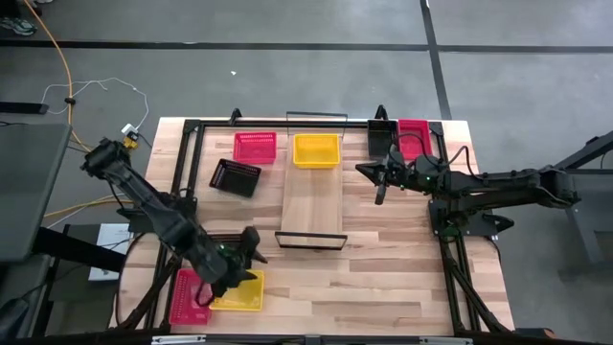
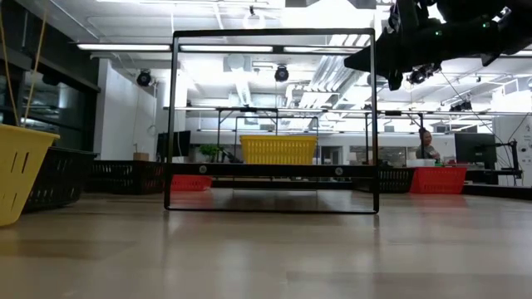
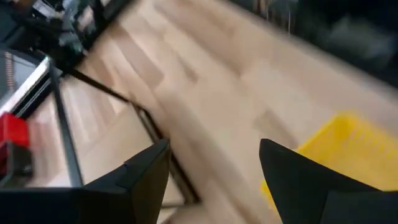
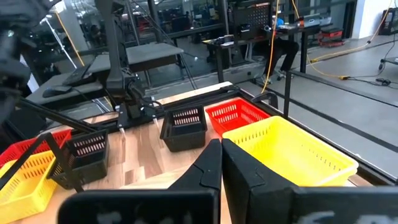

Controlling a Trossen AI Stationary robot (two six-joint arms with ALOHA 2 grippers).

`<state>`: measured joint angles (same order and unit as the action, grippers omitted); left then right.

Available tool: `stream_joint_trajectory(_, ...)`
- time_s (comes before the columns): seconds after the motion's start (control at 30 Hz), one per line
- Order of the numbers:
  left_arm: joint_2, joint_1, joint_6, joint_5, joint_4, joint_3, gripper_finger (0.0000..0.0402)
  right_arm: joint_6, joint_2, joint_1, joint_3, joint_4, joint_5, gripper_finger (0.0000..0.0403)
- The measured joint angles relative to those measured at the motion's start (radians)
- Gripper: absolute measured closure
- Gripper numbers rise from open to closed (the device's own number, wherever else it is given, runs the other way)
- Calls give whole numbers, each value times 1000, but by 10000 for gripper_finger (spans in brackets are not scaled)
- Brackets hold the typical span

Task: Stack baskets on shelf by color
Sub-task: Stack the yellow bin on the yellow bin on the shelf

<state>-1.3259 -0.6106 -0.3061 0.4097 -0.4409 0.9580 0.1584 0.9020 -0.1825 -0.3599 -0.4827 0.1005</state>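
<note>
The shelf point(image 1: 311, 201) lies along the table's middle, with a wire frame at each short end. One yellow basket point(image 1: 316, 150) point(image 2: 278, 149) point(image 4: 292, 149) rests on its far end. Near the table's near-left corner, a second yellow basket point(image 1: 239, 292) point(image 3: 348, 146) lies beside a pink-red one point(image 1: 189, 297). In the low view this near yellow basket point(image 2: 17, 170) stands flat on the table. My left gripper point(image 1: 251, 247) point(image 3: 214, 168) is open just above its far edge. My right gripper point(image 1: 380, 187) point(image 4: 221, 155) is shut and empty, hovering right of the shelf. My left gripper is open, and one finger point(image 3: 305, 186) stands in front of the near yellow basket's rim point(image 3: 323, 140). Whether it touches the basket, I cannot tell.
A pink-red basket point(image 1: 255, 147) and a black basket point(image 1: 235, 177) sit left of the shelf's far end. Another black basket point(image 1: 381, 137) and a pink-red one point(image 1: 414, 137) stand at the far right. Black frame rails run along both table sides. Bare wood lies near the shelf's near end.
</note>
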Motion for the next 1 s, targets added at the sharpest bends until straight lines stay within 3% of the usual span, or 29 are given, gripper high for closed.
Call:
stream_joint_trajectory(0.13,-64,-39,-2,96,-87,23,169,2,0,0,0,8,-1,403)
stream_joint_trajectory(0.37,-87,-94,244,2,-327,107,170,-1,0,0,0,12,3,403)
stream_joint_trajectory(0.7,-119,-232,408,40,-502,120,170,-9,0,0,0,14,8,403)
stream_joint_trajectory(0.83,-174,-287,425,48,-511,120,170,-5,0,0,0,14,8,403)
stream_joint_trajectory(1.0,-261,-328,341,62,-517,120,170,-5,0,0,0,15,8,403)
